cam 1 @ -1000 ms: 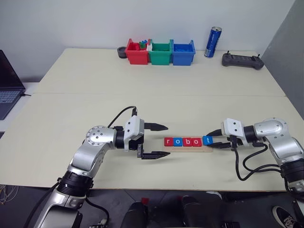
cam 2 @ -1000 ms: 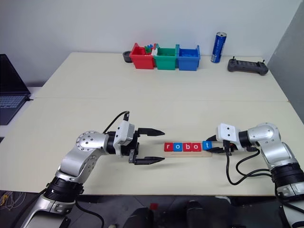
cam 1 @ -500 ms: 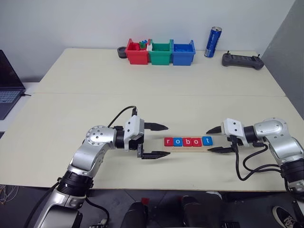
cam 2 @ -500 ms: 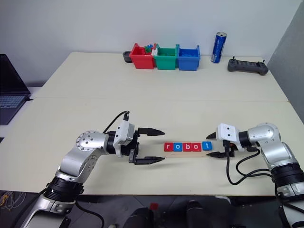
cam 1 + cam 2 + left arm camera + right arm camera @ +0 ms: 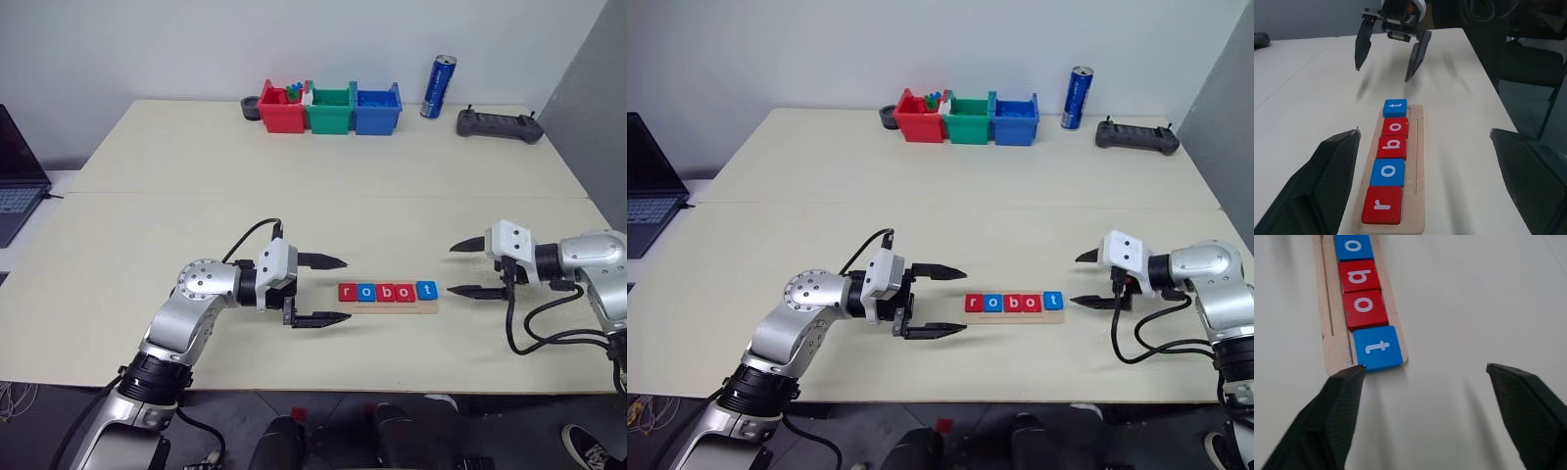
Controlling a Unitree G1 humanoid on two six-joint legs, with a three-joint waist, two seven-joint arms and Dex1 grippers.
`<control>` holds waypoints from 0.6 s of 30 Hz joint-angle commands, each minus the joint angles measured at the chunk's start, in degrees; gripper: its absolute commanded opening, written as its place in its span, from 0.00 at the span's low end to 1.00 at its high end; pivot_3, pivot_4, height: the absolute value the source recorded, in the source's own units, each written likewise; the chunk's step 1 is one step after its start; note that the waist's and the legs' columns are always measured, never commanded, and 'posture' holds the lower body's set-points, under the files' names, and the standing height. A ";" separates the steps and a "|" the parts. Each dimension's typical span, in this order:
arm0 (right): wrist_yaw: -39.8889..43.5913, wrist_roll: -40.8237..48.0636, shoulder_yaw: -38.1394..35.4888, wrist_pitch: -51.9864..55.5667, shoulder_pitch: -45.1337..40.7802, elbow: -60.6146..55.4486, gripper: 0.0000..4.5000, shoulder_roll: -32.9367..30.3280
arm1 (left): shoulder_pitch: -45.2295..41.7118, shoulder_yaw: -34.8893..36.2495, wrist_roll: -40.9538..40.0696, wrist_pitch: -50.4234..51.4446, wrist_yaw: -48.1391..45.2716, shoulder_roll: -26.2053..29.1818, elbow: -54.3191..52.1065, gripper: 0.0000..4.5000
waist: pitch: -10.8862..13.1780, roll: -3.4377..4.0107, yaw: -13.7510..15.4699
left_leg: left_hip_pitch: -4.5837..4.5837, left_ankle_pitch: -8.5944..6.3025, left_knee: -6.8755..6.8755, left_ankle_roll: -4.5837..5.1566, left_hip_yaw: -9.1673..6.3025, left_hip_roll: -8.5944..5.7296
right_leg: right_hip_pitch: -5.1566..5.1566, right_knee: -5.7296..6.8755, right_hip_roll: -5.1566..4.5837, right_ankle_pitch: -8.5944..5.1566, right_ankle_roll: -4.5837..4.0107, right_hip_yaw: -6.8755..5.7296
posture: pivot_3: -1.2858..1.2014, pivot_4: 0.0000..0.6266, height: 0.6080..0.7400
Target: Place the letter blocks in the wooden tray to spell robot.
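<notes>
The letter blocks lie in one row in the wooden tray near the table's front edge, reading r, o, b, o, t from left to right. The r, b and second o are red; the first o and the t are blue. My left gripper is open just left of the tray's r end, one finger on each side of the tray's line. My right gripper is open and holds nothing, a short way right of the t block and raised off the table.
Red, green and blue bins stand at the table's back. A blue can and a black controller are at the back right. A laptop sits off the left edge.
My right gripper opened off the t block and drew back to the right and upward. The t block now lies slightly out of line with the others. The left arm stayed still.
</notes>
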 commanded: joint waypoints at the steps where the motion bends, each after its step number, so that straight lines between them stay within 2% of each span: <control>1: -3.07 -0.73 -0.82 -2.12 -0.09 0.35 0.63 1.29 | -1.46 0.31 0.14 -1.07 -0.29 -0.53 -0.14 1.00 | 0.00 0.00 0.02 | 0.00 0.00 0.00 0.00 0.00 0.00 | 0.00 0.00 0.00 0.00 0.00 0.00 | 0.52 0.24 1.00; 8: -5.27 -2.84 0.60 -4.60 1.33 0.63 0.04 2.81 | -2.04 0.55 0.13 -1.30 -0.96 -0.25 0.49 1.00 | 0.00 0.00 0.13 | -0.02 0.00 0.01 0.00 -0.01 -0.01 | 0.00 0.00 -0.01 0.00 0.00 0.00 | 0.52 0.24 1.00; 9: -5.30 -3.23 0.89 -4.98 1.61 0.76 0.02 2.70 | -2.07 0.61 0.15 -1.29 -0.99 -0.17 0.54 1.00 | 0.00 0.00 0.13 | -0.02 0.00 0.01 0.00 -0.01 -0.01 | 0.00 0.00 -0.01 0.00 0.00 0.00 | 0.52 0.24 1.00; 18: -5.31 -4.32 2.04 -4.75 3.35 -0.83 0.02 2.80 | -1.74 0.89 0.19 -0.85 -0.85 -0.02 0.00 1.00 | 0.00 0.00 0.10 | -0.01 0.00 0.01 0.00 0.00 -0.01 | 0.00 0.00 -0.01 0.00 0.00 0.00 | 0.52 0.24 1.00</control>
